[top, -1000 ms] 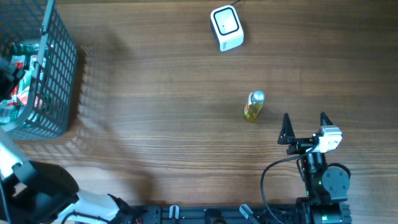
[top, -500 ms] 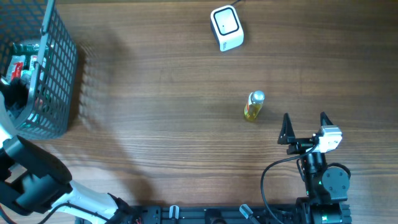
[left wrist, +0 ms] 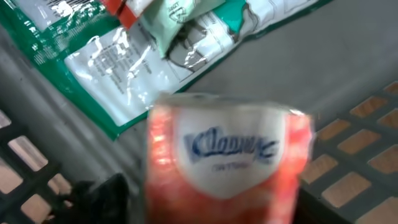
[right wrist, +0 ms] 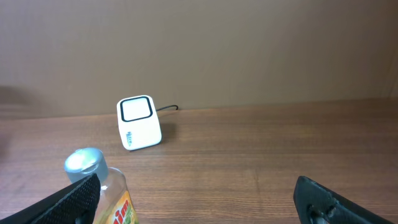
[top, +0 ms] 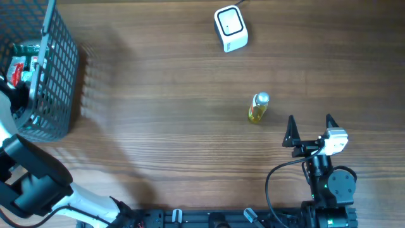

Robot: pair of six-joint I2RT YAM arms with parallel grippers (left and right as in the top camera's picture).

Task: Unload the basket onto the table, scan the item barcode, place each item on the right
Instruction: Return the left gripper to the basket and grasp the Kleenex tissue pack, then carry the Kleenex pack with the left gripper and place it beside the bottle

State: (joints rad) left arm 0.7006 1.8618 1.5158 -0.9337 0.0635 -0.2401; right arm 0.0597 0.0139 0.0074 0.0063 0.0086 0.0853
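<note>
Down in basket (top: 60, 69) with left gripper (top: 19, 95) part open; cannot tell any hold on Kleenex pack (left wrist: 227, 152), close under it. Right gripper (top: 310, 123) wide open, empty. Probably early: left to lift, carry to scanner (top: 230, 28), show barcode.

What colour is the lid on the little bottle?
Silver-grey. The lid on the bottle shows best in the right wrist view.

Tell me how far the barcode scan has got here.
Done: nothing visibly. In hand: the left hand is down in the basket at a Kleenex pack, grip unclear. Left: lift the pack and show its barcode to the scanner. The right hand hangs open.
</note>
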